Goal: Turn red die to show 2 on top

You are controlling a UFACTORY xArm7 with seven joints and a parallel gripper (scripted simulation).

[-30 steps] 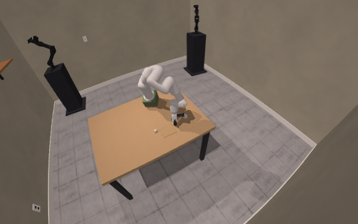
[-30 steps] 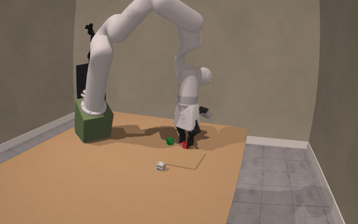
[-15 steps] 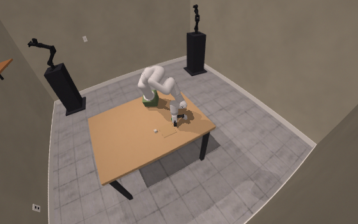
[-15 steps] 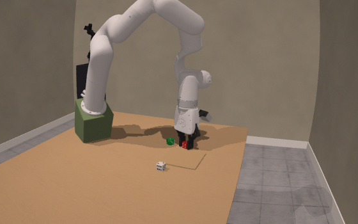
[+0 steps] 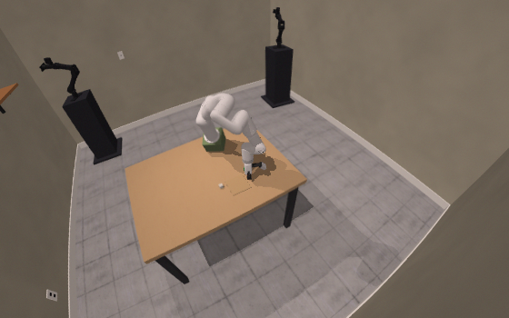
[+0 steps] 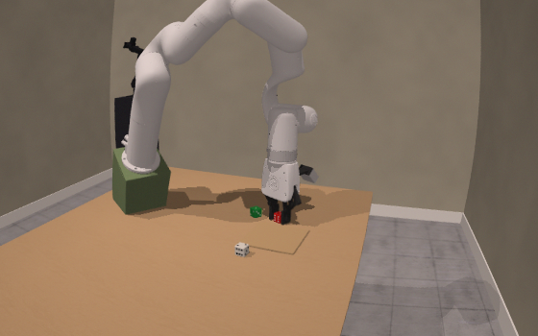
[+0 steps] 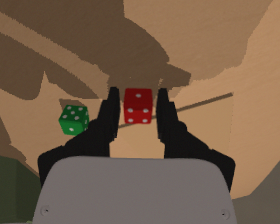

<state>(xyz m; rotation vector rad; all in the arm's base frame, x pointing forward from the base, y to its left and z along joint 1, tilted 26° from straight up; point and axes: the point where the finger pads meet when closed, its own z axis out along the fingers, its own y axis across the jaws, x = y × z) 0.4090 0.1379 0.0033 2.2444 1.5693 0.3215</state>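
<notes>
Three dice to mind, left to right across the exterior view. First, at the near left corner of the mat (image 5: 239,186) (image 6: 280,242) (image 7: 201,120), the white die (image 5: 221,185) (image 6: 242,250): at little risk, short of a wide arm sweep or a push on the mat. Next, the green die (image 5: 244,169) (image 6: 256,211) (image 7: 73,120), close beside one finger of the jaws (image 5: 249,176) (image 6: 279,221): likely to be knocked onto another face by any sideways drift or wide opening, and so to spoil the task. Then the red die (image 6: 277,217) (image 7: 138,102), between the fingers near a mat edge, with one pip and four pips towards the wrist camera. Which face up, or whether fully on the mat — impossible to tell. Jaws parted, gripping nothing, with a gap either side. Closing off-centre: a possible skid or twist instead of a clean pinch. Fingers too low: perhaps a scrape along the bench (image 5: 172,200) (image 6: 162,269) (image 7: 206,55) or a lifted mat edge. Release too high or tilted — possibly a tumble past 2, or a landing across the edge.
</notes>
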